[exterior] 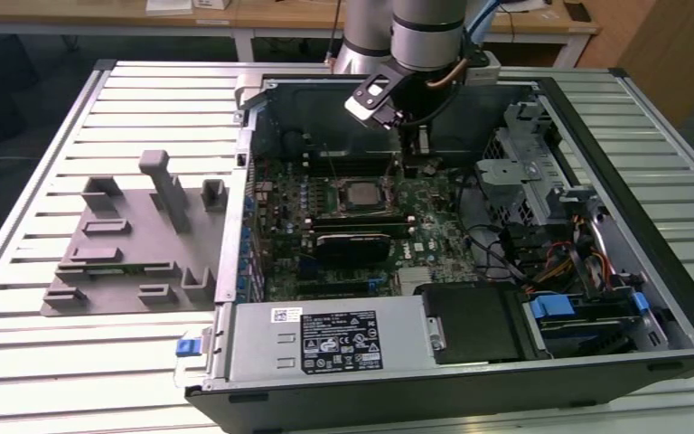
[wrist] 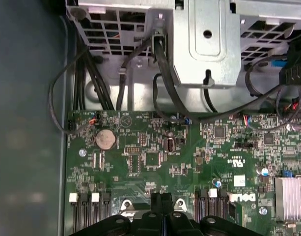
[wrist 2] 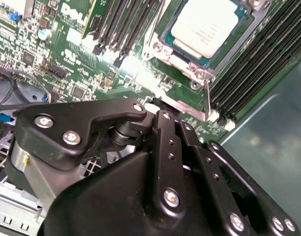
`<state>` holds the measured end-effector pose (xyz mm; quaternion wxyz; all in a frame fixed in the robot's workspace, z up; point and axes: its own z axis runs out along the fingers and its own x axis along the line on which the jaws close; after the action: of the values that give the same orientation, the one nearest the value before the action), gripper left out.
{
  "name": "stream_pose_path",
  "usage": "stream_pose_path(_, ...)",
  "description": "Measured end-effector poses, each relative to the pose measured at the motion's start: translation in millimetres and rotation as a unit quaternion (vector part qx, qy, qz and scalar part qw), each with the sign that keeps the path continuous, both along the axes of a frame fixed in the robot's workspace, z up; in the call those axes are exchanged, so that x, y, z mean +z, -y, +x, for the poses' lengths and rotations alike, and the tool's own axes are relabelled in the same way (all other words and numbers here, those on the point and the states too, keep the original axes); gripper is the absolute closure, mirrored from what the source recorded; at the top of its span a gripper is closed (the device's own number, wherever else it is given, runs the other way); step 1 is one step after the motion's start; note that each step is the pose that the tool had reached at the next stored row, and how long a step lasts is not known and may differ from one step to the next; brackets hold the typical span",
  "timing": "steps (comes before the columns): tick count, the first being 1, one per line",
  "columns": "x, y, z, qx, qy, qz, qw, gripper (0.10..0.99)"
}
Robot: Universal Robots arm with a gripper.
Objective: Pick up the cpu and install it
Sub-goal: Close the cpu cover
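Observation:
The cpu lies flat in its socket in the middle of the green motherboard, inside the open computer case. In the second wrist view the cpu shows its silvery top inside the metal socket frame, and a thin metal lever runs along the frame's edge. My gripper hangs just off the socket on the exterior view's right, low over the board. Its black fingers meet at the tip beside the socket corner. The gripper is shut with nothing held.
A grey plastic fixture tray lies on the slatted table at the exterior view's left. Inside the case are memory slots, a black block, the power supply, a metal drive cage and loose cables.

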<state>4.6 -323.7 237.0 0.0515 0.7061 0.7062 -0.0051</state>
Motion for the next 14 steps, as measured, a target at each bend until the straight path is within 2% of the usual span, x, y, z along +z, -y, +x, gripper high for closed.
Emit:
stream_pose_path(6, 0.0, 0.0, -8.0, 0.0, 0.0, 0.0001, 1.0, 0.98)
stream_pose_path(14, 0.0, 0.0, -14.0, 0.0, 0.0, 0.0001, 1.0, 0.98)
